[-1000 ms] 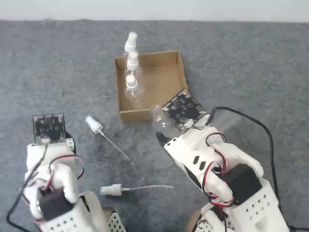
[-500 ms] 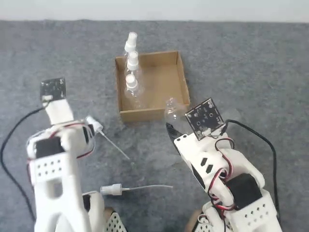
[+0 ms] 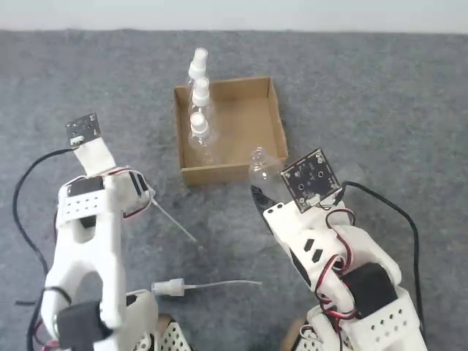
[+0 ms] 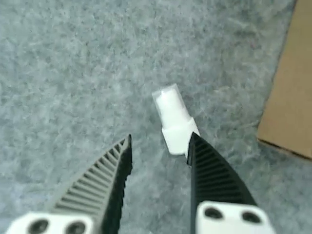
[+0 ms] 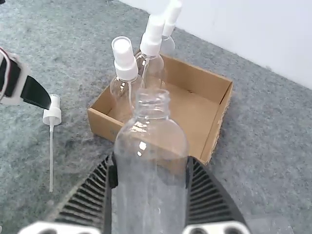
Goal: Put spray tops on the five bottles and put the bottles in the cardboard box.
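Open left claw (image 4: 160, 138), spray top (image 4: 173, 119) at one fingertip (image 4: 200, 156), perhaps touching; right claw (image 5: 150, 163) grips a capless bottle (image 5: 150, 141).

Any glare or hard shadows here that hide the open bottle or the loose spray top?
Right wrist view: small bright glints on the clear bottle in the right hand, outline readable. Left wrist view: even light on the spray top, barely any shadow on the carpet. High view: flat light over the cardboard box, no hard shadows.
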`<state>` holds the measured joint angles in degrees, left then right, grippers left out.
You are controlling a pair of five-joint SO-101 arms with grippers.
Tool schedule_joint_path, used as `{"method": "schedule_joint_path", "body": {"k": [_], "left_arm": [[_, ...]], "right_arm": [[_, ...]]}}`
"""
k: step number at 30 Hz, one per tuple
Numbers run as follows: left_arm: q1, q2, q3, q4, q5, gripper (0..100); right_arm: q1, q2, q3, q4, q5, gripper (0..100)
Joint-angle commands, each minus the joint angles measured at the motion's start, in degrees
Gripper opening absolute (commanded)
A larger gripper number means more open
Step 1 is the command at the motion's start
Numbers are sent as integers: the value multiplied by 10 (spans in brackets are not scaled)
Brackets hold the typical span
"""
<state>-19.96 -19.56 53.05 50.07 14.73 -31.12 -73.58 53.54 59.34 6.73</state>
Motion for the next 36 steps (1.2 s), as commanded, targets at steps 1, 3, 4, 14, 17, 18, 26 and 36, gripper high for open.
{"method": "schedule_joint_path", "body": {"k": [1,3,4,14,17,18,26,36], "left_arm": [[4,35,-41,-59,18,174],[4,64,-58,-63,25,174],[4,81,-70,-63,25,174],[18,258,-218,22,25,167],[18,284,-244,37,24,94],[18,288,-252,42,23,62],[14,290,-260,48,22,12],[2,210,-241,69,22,11]], "right_arm": [[7,-10,-4,-14,-7,7],[7,-10,-4,-14,-7,7],[7,-10,-4,-14,-7,7],[7,-10,26,-44,-7,7],[7,-10,26,-44,-7,7],[7,-10,26,-44,-7,7],[-13,-10,28,-40,-7,7],[-65,-15,51,-42,-7,8]]}}
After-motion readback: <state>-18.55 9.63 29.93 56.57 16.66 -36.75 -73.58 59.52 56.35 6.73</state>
